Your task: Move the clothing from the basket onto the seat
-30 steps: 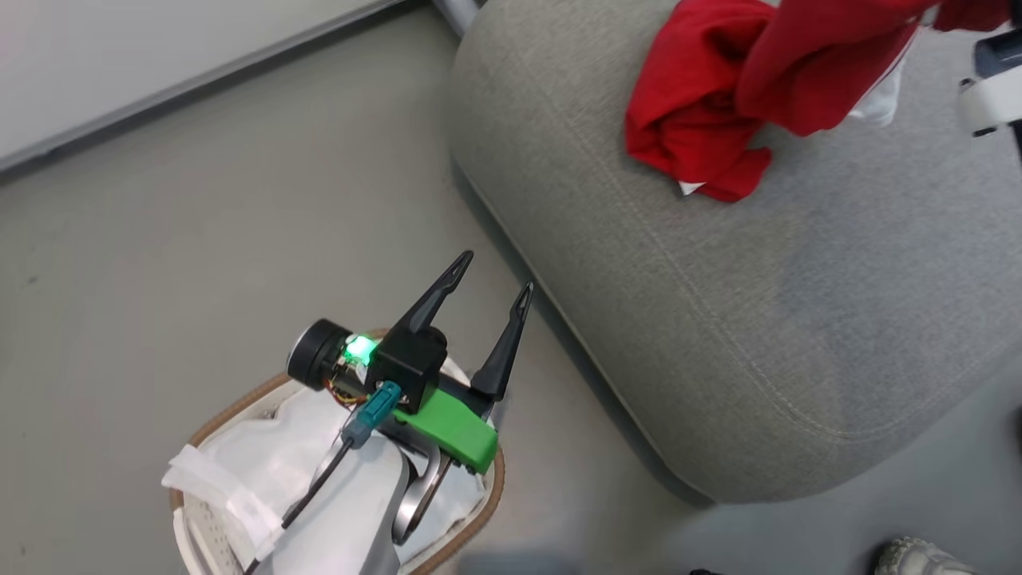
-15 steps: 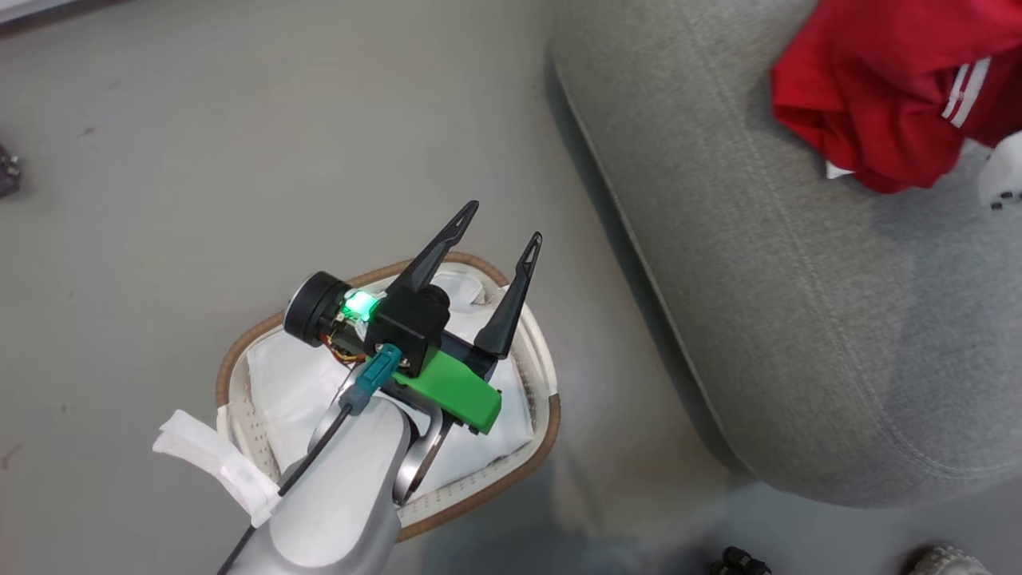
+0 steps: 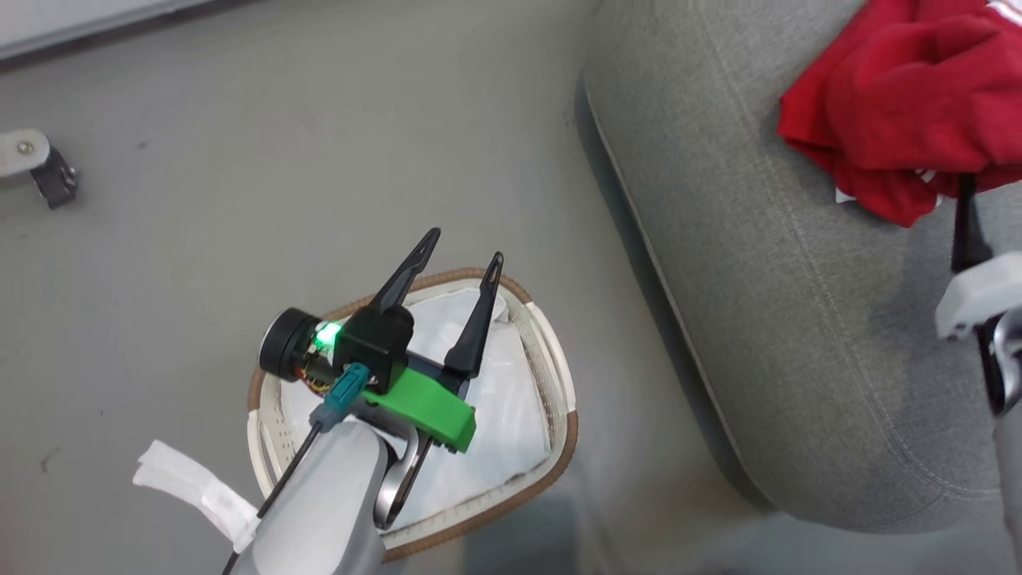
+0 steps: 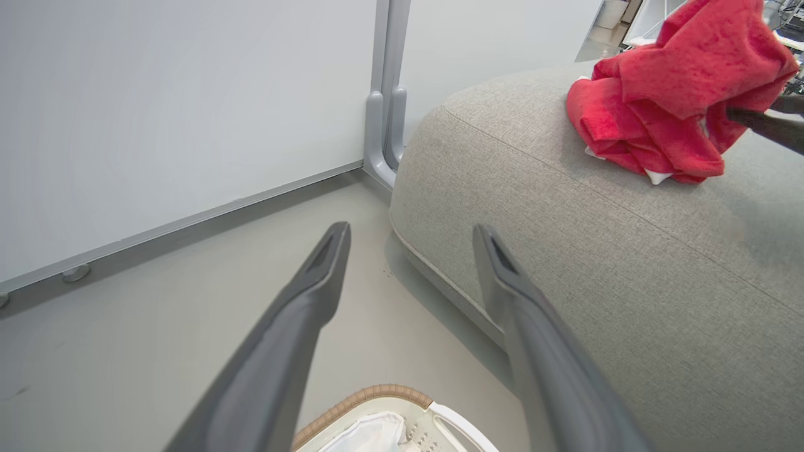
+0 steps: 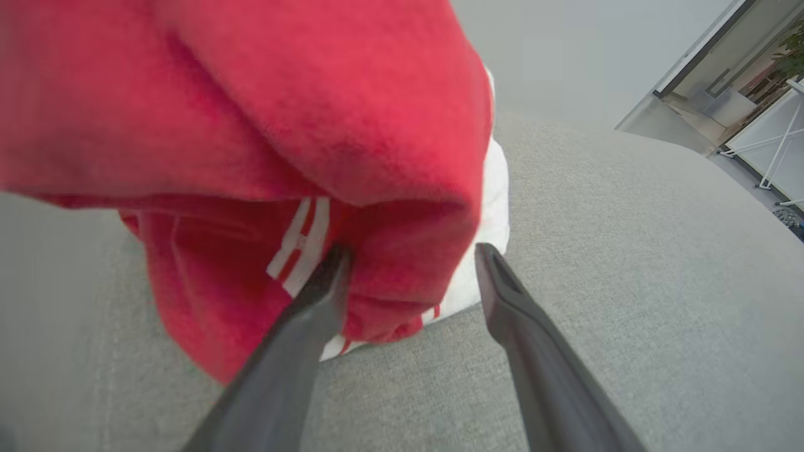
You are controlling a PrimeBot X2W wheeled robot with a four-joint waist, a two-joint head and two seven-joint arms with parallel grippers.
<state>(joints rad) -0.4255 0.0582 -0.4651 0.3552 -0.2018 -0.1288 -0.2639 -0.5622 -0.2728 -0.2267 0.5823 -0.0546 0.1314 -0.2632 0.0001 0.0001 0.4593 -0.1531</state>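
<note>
The clothing (image 3: 902, 104), a bright red heap with thin white stripes, lies on the grey seat (image 3: 798, 319) at the upper right. My right gripper (image 5: 412, 251) is open, its jaws spread at the heap's edge. Its left finger (image 5: 314, 314) touches the red fabric (image 5: 352, 113), which bulges between the tips. One dark right finger (image 3: 964, 231) reaches under the heap in the head view. My left gripper (image 3: 464, 246) hangs open and empty above the basket (image 3: 559, 447), whose white liner (image 3: 511, 399) shows inside. The left wrist view shows the clothing (image 4: 666, 94), the seat (image 4: 597, 251) and the basket's rim (image 4: 370, 395).
The basket stands on grey floor (image 3: 239, 160) just left of the seat's rounded edge. A white tape tag (image 3: 192, 491) hangs from my left arm's cable. A metal caster (image 3: 36, 164) sits at far left. A white wall panel and grey post (image 4: 383, 125) stand behind.
The head camera has swung, shifting the whole picture. My right gripper has opened and let go of the red clothing, which has dropped from hanging into a heap on the seat. The left gripper stays open.
</note>
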